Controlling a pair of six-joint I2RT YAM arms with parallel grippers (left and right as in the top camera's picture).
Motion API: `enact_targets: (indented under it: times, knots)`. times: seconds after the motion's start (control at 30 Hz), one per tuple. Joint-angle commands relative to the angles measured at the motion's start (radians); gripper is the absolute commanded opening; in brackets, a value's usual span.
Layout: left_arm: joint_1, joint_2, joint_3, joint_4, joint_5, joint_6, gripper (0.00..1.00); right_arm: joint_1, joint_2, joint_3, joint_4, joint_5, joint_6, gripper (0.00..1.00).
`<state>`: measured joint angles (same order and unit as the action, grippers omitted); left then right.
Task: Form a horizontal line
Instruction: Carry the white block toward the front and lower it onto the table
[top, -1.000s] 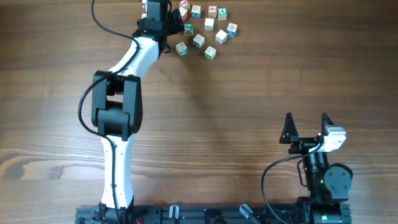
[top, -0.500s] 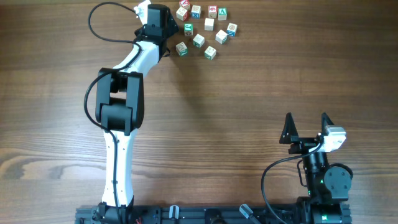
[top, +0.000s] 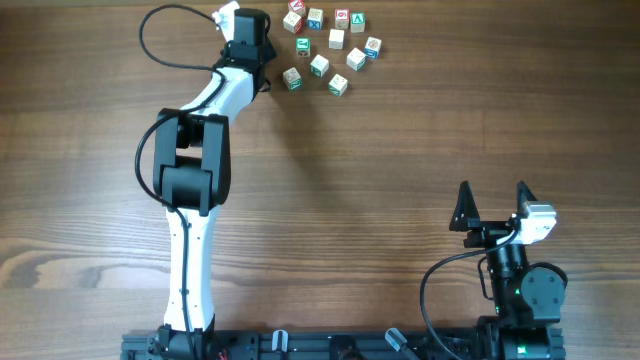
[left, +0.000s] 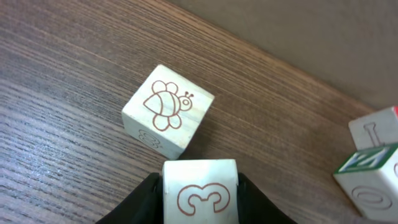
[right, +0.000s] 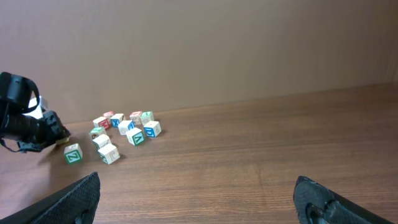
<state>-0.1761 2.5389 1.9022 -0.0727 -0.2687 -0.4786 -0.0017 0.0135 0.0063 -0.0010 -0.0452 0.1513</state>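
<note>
Overhead count: 12 wooden cubes visible, one loose cluster. Left wrist cam shows 4: 1 bee cube, 1 number-3 cube, 2 edge cubes cut off at right. Arms: 2, left arm and right arm.

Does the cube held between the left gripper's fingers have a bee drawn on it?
No, the held cube shows a 3; the bee cube lies on the table beyond it.

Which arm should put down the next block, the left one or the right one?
Left. The left gripper pinches the 3 cube, right beside the other cubes. The right gripper sits open, far from them.
</note>
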Motion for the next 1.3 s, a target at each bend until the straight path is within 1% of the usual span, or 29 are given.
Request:
enact_targets:
  times: [0.0,0.07,0.1,0.27,0.43,0.47,0.57,0.7,0.77,0.83,0.93,1.0,1.03,1.1,1.13,1.2,1.27]
  knots:
    - [0.002,-0.039,-0.004,-0.092,-0.002,0.076,0.34,-0.005,-0.006,-0.001,0.002,-0.015,-0.017,1.0]
    - [0.0,-0.079,-0.004,-0.146,-0.002,0.091,0.3,-0.005,-0.006,-0.001,0.002,-0.015,-0.018,1.0]
    - [-0.002,-0.114,-0.004,-0.195,-0.002,0.091,0.29,-0.005,-0.006,-0.001,0.002,-0.015,-0.018,1.0]
    - [-0.014,-0.265,-0.004,-0.409,-0.002,0.09,0.34,-0.005,-0.006,-0.001,0.002,-0.015,-0.017,1.0]
    - [-0.044,-0.425,-0.004,-0.652,0.012,0.09,0.32,-0.005,-0.006,-0.001,0.002,-0.015,-0.017,1.0]
    - [-0.058,-0.47,-0.004,-0.732,0.018,0.09,0.32,-0.005,-0.006,-0.001,0.002,-0.015,-0.018,1.0]
    - [-0.092,-0.539,-0.004,-0.88,0.017,0.09,0.32,-0.005,-0.006,-0.001,0.002,-0.015,-0.018,1.0]
    - [-0.145,-0.587,-0.004,-1.117,0.017,0.077,0.31,-0.005,-0.006,-0.001,0.002,-0.015,-0.018,1.0]
    - [-0.169,-0.585,-0.007,-1.207,0.021,0.057,0.27,-0.005,-0.006,-0.001,0.002,-0.015,-0.017,1.0]
    - [-0.195,-0.579,-0.036,-1.238,0.027,0.021,0.26,-0.005,-0.006,-0.001,0.002,-0.015,-0.017,1.0]
    - [-0.225,-0.579,-0.119,-1.184,0.032,0.014,0.26,-0.005,-0.006,-0.001,0.002,-0.015,-0.018,1.0]
    - [-0.242,-0.579,-0.215,-1.079,0.032,0.014,0.29,-0.005,-0.006,-0.001,0.002,-0.015,-0.018,1.0]
    - [-0.246,-0.579,-0.262,-1.019,0.032,0.016,0.32,-0.005,-0.006,-0.001,0.002,-0.015,-0.018,1.0]
    - [-0.248,-0.579,-0.358,-0.89,0.032,0.028,0.35,-0.005,-0.006,-0.001,0.002,-0.015,-0.018,1.0]
    - [-0.248,-0.579,-0.435,-0.784,0.032,0.034,0.35,-0.005,-0.006,-0.001,0.002,-0.015,-0.017,1.0]
    - [-0.243,-0.579,-0.535,-0.642,0.032,0.045,0.34,-0.005,-0.006,-0.001,0.002,-0.015,-0.018,1.0]
    - [-0.237,-0.579,-0.63,-0.497,0.032,0.086,0.33,-0.005,-0.006,-0.001,0.002,-0.015,-0.018,1.0]
